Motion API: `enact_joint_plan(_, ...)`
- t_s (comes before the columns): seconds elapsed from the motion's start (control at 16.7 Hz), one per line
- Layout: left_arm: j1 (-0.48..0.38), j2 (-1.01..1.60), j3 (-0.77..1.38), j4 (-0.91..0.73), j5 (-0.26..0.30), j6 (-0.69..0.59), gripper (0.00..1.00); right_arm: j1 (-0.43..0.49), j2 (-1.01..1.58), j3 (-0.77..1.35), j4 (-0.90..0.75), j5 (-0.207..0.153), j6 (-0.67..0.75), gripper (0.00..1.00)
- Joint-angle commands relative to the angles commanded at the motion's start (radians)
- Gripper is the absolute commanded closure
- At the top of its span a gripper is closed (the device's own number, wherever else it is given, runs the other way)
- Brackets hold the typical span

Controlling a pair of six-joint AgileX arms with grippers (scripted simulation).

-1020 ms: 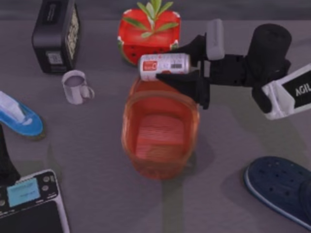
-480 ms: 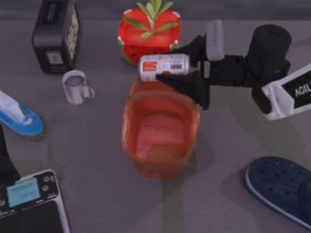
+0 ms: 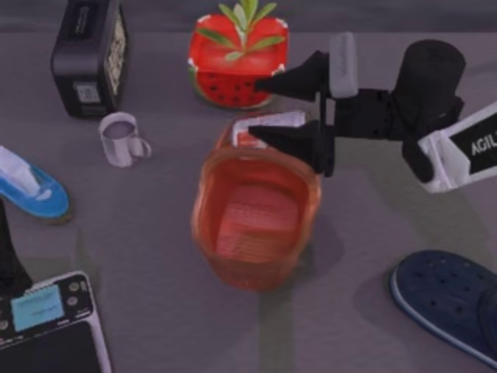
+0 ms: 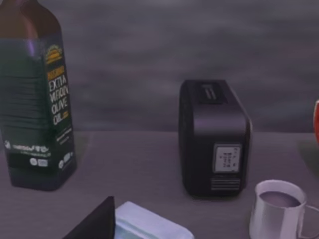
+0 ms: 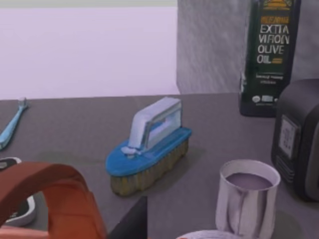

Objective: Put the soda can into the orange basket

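The right gripper (image 3: 262, 109), fingers spread apart, hangs over the big oval orange-red woven basket (image 3: 256, 217); the small white red-labelled metal can (image 3: 264, 127) is dropping free at its far rim (left arm parked).

Evenly and softly lit from above, rather dim overall, with a grey-purple worktop (image 3: 155, 233) showing no glare. Soft, blurred shadows under the orange basket (image 3: 256, 217), spreading toward the top view's right and near edge, and beneath the dark blue clog (image 3: 454, 307). Faint greenish bands across the worktop around the basket. Slightly smeared rendering throughout: basket weave blurred, soda can (image 3: 268, 124) label unreadable. Left wrist view dim, backdrop mottled and hazy, olive oil bottle (image 4: 35, 94) label legible. Right wrist view brighter, with a pale washed-out backdrop; scrubbing brush (image 5: 149, 144) casting a gentle shadow; mug (image 5: 246, 196) showing soft sheen.
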Motion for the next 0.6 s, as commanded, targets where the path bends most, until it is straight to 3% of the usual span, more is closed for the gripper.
enact_joint_plan(0.6, -0.004, 0.009, 0.009, -0.009, 0.002, 0.005, 0.00, -0.005, -0.010, -0.004, -0.004, 0.004, -0.001, 0.00)
